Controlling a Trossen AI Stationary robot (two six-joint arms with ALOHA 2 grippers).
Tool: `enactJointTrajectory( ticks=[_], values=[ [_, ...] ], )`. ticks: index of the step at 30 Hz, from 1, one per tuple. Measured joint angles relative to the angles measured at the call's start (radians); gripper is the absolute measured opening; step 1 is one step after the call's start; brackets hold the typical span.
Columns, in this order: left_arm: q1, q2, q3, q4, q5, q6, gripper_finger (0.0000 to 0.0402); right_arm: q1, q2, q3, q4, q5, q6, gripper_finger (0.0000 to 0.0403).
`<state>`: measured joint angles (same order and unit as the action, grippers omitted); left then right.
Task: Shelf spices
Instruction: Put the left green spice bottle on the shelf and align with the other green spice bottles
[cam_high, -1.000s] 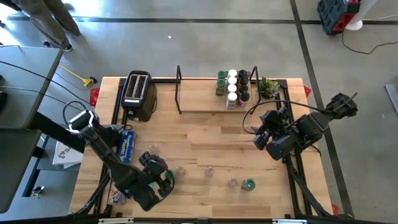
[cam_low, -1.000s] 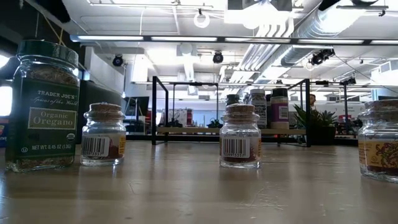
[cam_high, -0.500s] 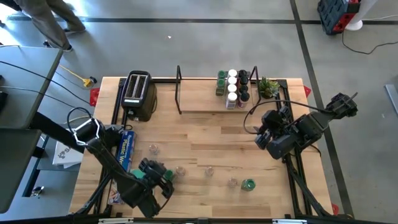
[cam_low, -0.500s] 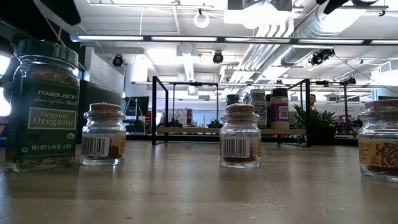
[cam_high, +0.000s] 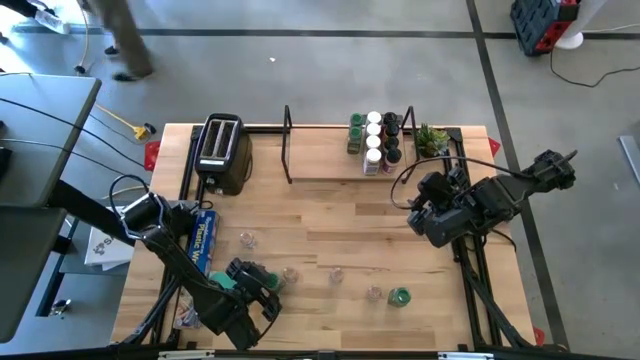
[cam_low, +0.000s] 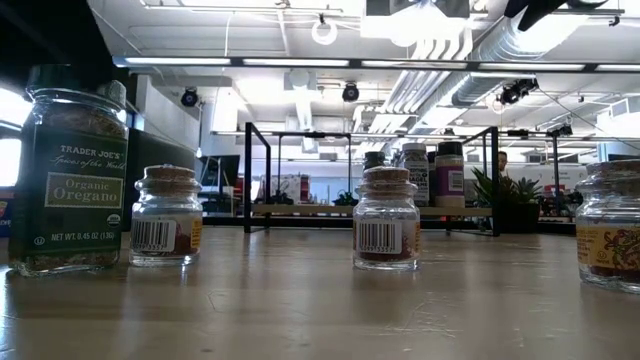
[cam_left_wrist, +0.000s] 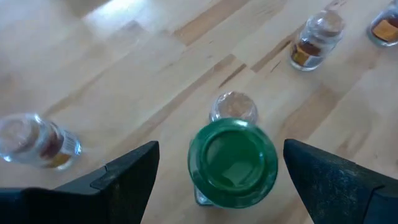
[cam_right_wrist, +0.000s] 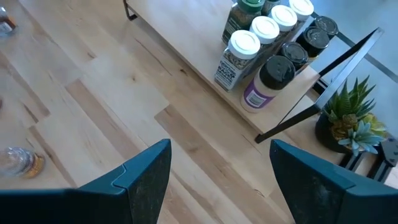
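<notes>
A green-lidded oregano jar stands upright on the table near its front left. My left gripper hangs over it, open, with one finger on each side of the lid and apart from it. Three clear cork-topped jars stand loose on the table. The shelf at the back carries several jars at its right end. My right gripper is open, high above the table's right side, holding nothing.
A toaster stands at the back left, and a blue box lies at the left edge. A small plant sits right of the shelf. Another green-lidded jar and a clear jar stand front centre. The shelf's left half is bare board.
My left gripper has come down over the green-lidded oregano jar and rolled a little at the wrist, still open. The jars have stayed where they were.
</notes>
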<state>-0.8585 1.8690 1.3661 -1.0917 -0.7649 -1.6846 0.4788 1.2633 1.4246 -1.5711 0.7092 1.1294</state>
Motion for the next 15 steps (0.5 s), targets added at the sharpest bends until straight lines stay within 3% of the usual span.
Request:
enactJointTrajectory(
  ticks=[15],
  values=[
    [0.007,0.0,-0.013,0.027,0.04,-0.058,0.0319,-0.021,-0.001,0.0,0.0,-0.003,-0.013,0.0268]
  ],
)
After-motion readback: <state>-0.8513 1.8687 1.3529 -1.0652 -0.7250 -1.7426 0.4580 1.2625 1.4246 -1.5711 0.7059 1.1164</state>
